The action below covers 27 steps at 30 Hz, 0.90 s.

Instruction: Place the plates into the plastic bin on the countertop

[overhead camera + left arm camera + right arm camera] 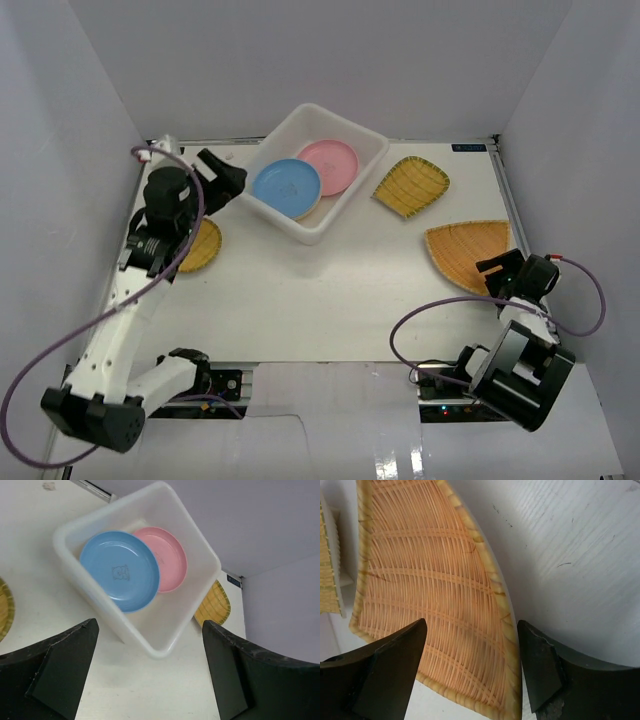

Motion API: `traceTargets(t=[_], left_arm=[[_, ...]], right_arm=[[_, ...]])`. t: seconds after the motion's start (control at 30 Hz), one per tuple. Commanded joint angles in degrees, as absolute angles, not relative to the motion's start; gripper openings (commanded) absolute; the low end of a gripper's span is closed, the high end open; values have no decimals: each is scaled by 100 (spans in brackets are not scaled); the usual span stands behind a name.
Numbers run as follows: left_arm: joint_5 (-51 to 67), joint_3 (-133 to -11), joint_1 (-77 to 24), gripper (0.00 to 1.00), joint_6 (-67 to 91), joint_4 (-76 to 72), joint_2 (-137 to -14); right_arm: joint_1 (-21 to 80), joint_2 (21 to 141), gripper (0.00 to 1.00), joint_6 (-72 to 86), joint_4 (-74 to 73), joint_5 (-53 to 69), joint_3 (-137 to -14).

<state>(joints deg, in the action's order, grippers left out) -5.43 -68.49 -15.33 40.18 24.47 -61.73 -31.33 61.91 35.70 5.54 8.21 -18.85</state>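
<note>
In the top view, the white plastic bin [303, 231] is seen at the far middle of the table [320, 300], set at an angle. A blue plate [286, 184] and a pink plate [330, 164] are contained in it, the blue one overlapping the pink one's edge. A squarish woven plate [410, 186] is laid just right of the bin, and a fan-shaped woven plate [462, 252] lies nearer the table's right edge. A round woven plate [203, 247] is partly hidden beneath the left arm. The left gripper [232, 182] is poised just beside the bin's left wall. The right gripper [495, 268] is placed at the near right corner of the fan-shaped woven plate. In the left wrist view, the jaws are shown spread wide with nothing between them, and the bin with its two plates is framed beyond. In the right wrist view, the jaws are likewise spread wide, and the rim of the fan-shaped woven plate is seen running between them, flat on the table. Contact with it cannot be made out.
</note>
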Motion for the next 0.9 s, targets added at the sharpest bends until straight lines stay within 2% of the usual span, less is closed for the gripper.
traceTargets(t=[0.0, 0.1, 0.13, 0.2, 0.23, 0.3, 0.4, 0.53, 0.6, 0.73, 0.87], left_arm=[[-1080, -5664, -1415, 95, 4393, 3433, -5513], [-1441, -4969, -1398, 94, 5069, 4101, -4695], [-1537, -4818, -1397, 93, 5297, 4261, -4511], [-1722, -4397, -1389, 93, 5957, 4630, -4071], [-1801, -4264, -1389, 93, 6142, 4710, -3965], [-2187, -3905, -1389, 93, 6748, 5035, -3771], [-2741, -3648, -1371, 98, 7163, 5151, -3744], [-3242, -3385, -1293, 98, 7286, 4668, -4121], [-3226, -3314, -1135, 98, 7286, 4220, -4593], [-2928, -3217, -556, 98, 7085, 3333, -5220], [-2611, -3199, -133, 98, 6865, 2497, -5712]], right_arm=[[-3208, 6565, 79, 4042, 1520, 1696, -1679], [-3208, 6925, 65, 4323, 1950, 1749, -1591], [-3225, 6995, 53, 4376, 2125, 1784, -1539], [-3234, 7023, 36, 4587, 2328, 1828, -1390], [-3234, 6988, 20, 4657, 2390, 1837, -1354], [-3226, 6760, 8, 4929, 2522, 1986, -1275], [-3173, 6032, 8, 5317, 2540, 2214, -1318], [-3015, 4977, 8, 5440, 1926, 2373, -2134], [-2770, 4869, 8, 5484, 1898, 2583, -2775], [-1752, 5324, 8, 5179, 2030, 2681, -3865], [-32, 6387, 8, 4765, 2057, 2620, -5225]])
